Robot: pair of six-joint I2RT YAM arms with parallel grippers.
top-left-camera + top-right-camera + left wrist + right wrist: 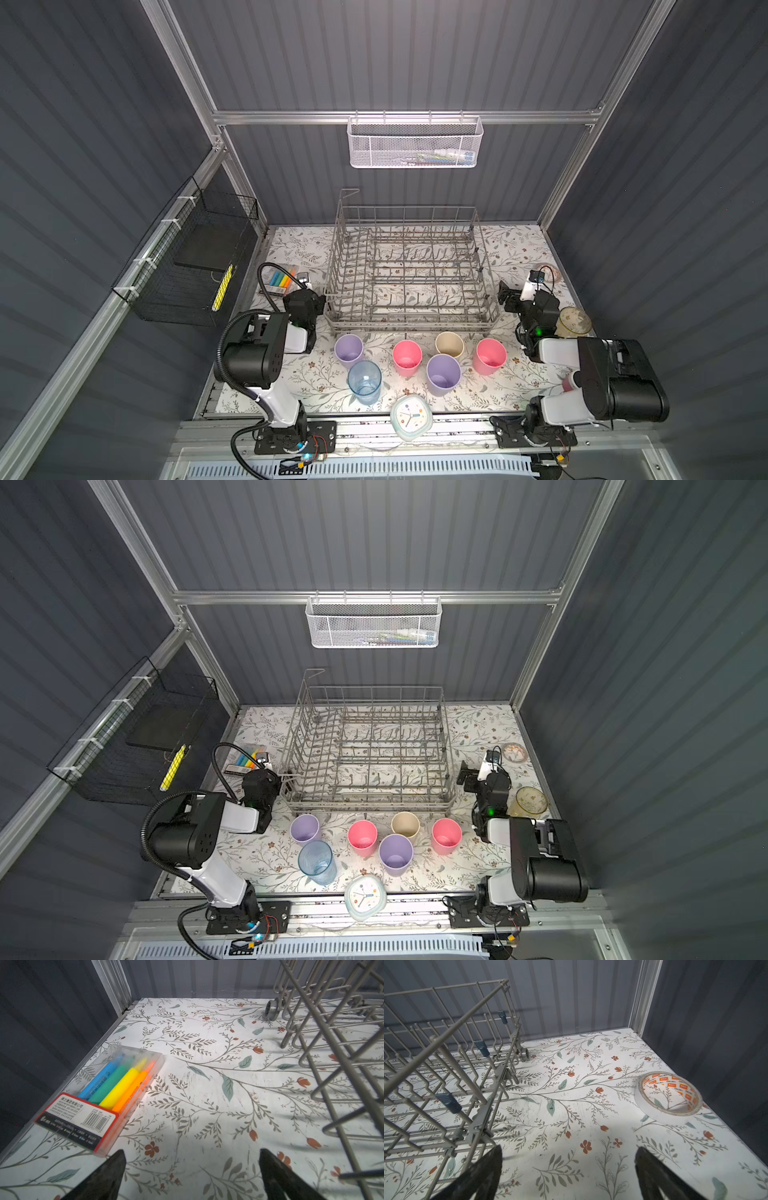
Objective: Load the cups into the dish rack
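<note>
The left tool (pixel 192 1152) and right tool (pixel 569 1148) gaped open and empty, the dish rack (pixel 411 324) between them; the cups (pixel 407 357) stood upright nearer the arms' bases.

cups (pixel 362 835): six upright, just before dish rack (pixel 365 746) | patterned glass (pixel 531 801): right, apart

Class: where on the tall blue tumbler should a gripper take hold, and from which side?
Probably the near-side wall at the rim, coming from above: the blue tumbler stands upright with its mouth open, and a lilac cup stands close behind it.
</note>
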